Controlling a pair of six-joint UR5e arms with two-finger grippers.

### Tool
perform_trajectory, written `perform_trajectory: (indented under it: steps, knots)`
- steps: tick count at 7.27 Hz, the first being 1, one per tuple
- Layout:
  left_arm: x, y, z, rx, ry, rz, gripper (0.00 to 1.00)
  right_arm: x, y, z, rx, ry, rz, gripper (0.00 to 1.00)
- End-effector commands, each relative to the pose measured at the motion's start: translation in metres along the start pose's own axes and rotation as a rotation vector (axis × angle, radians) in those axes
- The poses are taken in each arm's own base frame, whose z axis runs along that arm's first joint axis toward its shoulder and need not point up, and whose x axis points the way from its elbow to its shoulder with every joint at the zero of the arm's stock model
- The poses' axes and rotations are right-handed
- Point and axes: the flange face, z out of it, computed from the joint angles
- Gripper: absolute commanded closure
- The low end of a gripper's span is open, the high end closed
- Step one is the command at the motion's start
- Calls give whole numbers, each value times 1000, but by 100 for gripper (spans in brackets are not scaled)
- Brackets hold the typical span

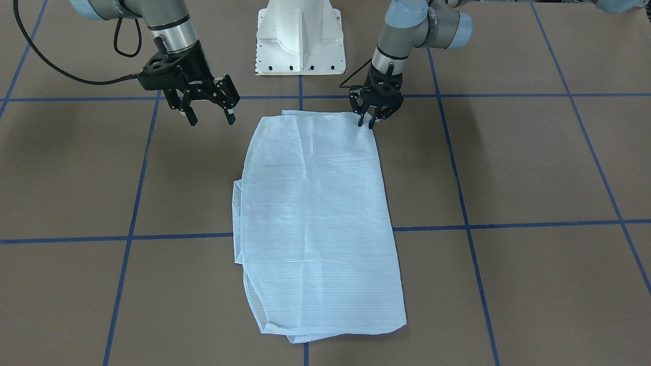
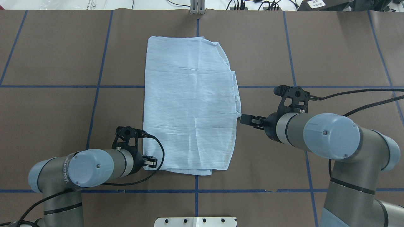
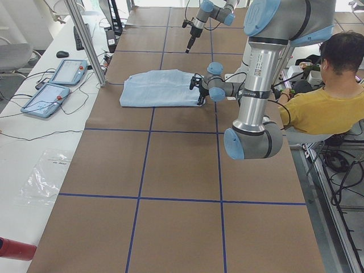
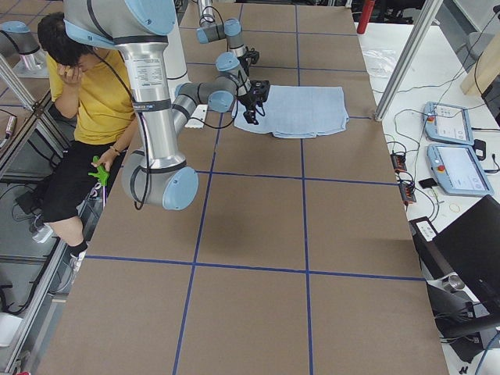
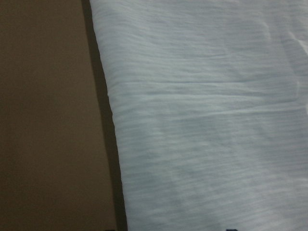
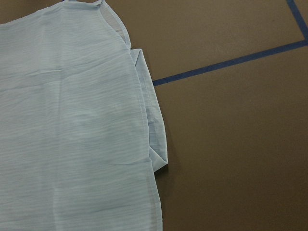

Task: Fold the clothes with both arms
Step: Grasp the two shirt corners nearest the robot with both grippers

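Exterior front-facing: shirt (image 1: 315, 213) lies flat as one long folded panel down the middle of the table (image 1: 534, 168), near end close to the robot-side edge. Left gripper (image 1: 366, 125) is down on the shirt's near corner on its own side, jaws still fairly open but closing. We read that as pinching the cloth, but we're not certain. Right gripper (image 1: 213, 121) hangs released, jaws wide, above bare table and off the cloth.

Overhead exterior: right gripper sits just beside the shirt's long edge, apart from it. Shirt's far end is near the table's far edge.

Exterior left and right: grippers too small to judge. Shirt lies flat, nothing lifted.

Left wrist: close on cloth and its edge, no fingers visible.

Right wrist: under-layers peek out along the shirt's edge, next to blue tape (image 6: 231, 65).

Our read: lengthwise folds done, crosswise fold pending. Next, the right gripper must reach its near corner and clamp all layers. Then both lift level towards the far edge.
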Motion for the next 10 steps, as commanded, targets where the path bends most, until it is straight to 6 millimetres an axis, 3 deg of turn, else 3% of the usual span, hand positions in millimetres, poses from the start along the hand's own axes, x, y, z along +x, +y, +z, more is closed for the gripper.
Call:
perform_trajectory:
  steps: [1, 2, 3, 4, 6, 7, 8, 10]
  knots:
    - [-2, -4, -6, 10, 5, -4, 100, -1, 1, -2, -1, -5, 1, 0]
    - [-1, -4, -7, 10, 7, -4, 100, -3, 7, 0, -5, -5, 26, 0]
    - [-1, -4, -7, 10, 9, -4, 100, -18, 24, 0, 12, -19, 90, 0]
    - [0, -5, -8, 12, 10, -6, 100, -28, 58, 5, -12, -4, 188, 4]
    - [1, -5, -9, 13, 12, -9, 100, -85, 115, 31, -43, 101, 449, 19]
    - [2, -6, -9, 14, 15, -9, 100, -102, 132, 45, -46, 127, 522, 22]
    - [3, -6, -11, 15, 18, -9, 100, -98, 148, 66, -35, 163, 535, 22]
    - [5, -7, -14, 19, 25, -9, 100, -103, 153, 83, -22, 189, 533, 22]
